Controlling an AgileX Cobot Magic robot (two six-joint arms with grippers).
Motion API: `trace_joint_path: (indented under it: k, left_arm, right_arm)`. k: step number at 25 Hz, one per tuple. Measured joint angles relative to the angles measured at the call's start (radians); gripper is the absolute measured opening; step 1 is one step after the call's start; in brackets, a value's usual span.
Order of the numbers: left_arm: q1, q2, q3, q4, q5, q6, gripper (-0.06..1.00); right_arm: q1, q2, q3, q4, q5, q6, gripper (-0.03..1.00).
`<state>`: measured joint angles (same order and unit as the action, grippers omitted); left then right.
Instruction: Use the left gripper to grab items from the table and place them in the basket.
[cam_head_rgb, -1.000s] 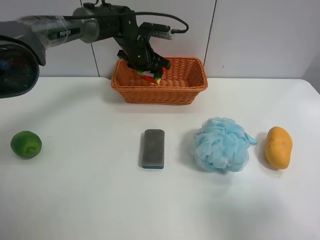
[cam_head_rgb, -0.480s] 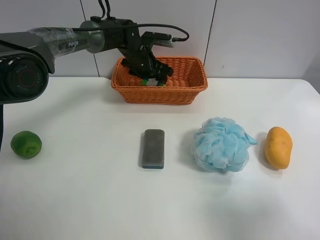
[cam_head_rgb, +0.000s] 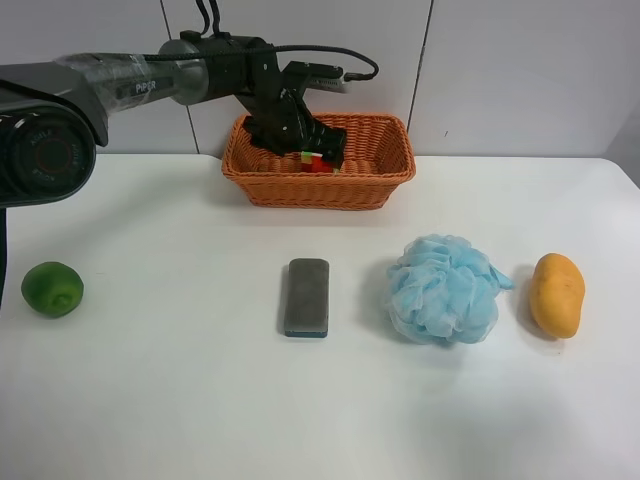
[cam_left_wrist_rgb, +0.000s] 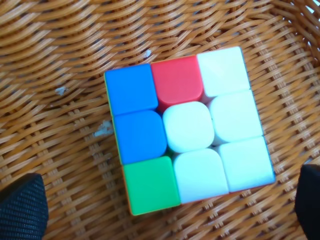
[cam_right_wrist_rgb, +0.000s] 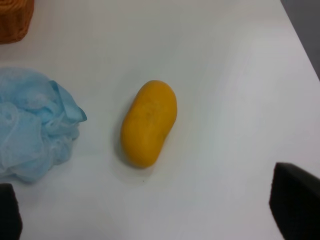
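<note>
My left gripper (cam_head_rgb: 300, 140) reaches down into the wicker basket (cam_head_rgb: 320, 192) at the table's far side. In the left wrist view the left gripper (cam_left_wrist_rgb: 165, 200) is open, its black fingertips (cam_left_wrist_rgb: 22, 202) wide apart, and the multicoloured puzzle cube (cam_left_wrist_rgb: 187, 130) lies free on the basket floor (cam_left_wrist_rgb: 60, 50) between them. The cube (cam_head_rgb: 318, 163) shows beside the claw. On the white table (cam_head_rgb: 180, 400) lie the lime (cam_head_rgb: 52, 289), sponge block (cam_head_rgb: 306, 297), blue pouf (cam_head_rgb: 443, 289) and potato-shaped object (cam_head_rgb: 557, 294). My right gripper (cam_right_wrist_rgb: 152, 207) is open above the potato (cam_right_wrist_rgb: 149, 122).
The pouf (cam_right_wrist_rgb: 32, 125) lies close beside the potato, and a corner of the basket (cam_right_wrist_rgb: 15, 20) shows in the right wrist view. A tiled wall stands right behind the basket. The table's edge runs near the potato.
The left gripper has come down into the basket with the cube and let it go. The cube now rests on the basket floor. The other items have not moved.
</note>
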<state>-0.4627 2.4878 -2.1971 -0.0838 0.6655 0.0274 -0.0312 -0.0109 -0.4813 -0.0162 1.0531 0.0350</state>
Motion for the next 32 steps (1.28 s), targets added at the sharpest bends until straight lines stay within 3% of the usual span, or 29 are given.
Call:
trace_joint_path:
  k: [3, 13, 18, 21, 32]
  left_arm:
    - [0.000, -0.049, 0.000, 0.000, 0.077, 0.000, 0.99]
    - [0.018, -0.324, -0.001, 0.003, 0.487, -0.005, 0.99]
    - [0.051, -0.472, 0.038, 0.005, 0.535, -0.027, 0.99]
    - [0.073, -0.605, 0.162, 0.005, 0.537, -0.027, 0.99]
    - [0.129, -1.229, 0.827, 0.033, 0.540, 0.024, 0.99]
  right_arm:
    - [0.000, 0.000, 0.000, 0.000, 0.000, 0.000, 0.99]
    - [0.000, 0.000, 0.000, 0.000, 0.000, 0.000, 0.99]
    - [0.000, 0.000, 0.000, 0.000, 0.000, 0.000, 0.99]
    - [0.000, 0.000, 0.000, 0.000, 0.000, 0.000, 0.99]
    - [0.000, 0.000, 0.000, 0.000, 0.000, 0.000, 0.99]
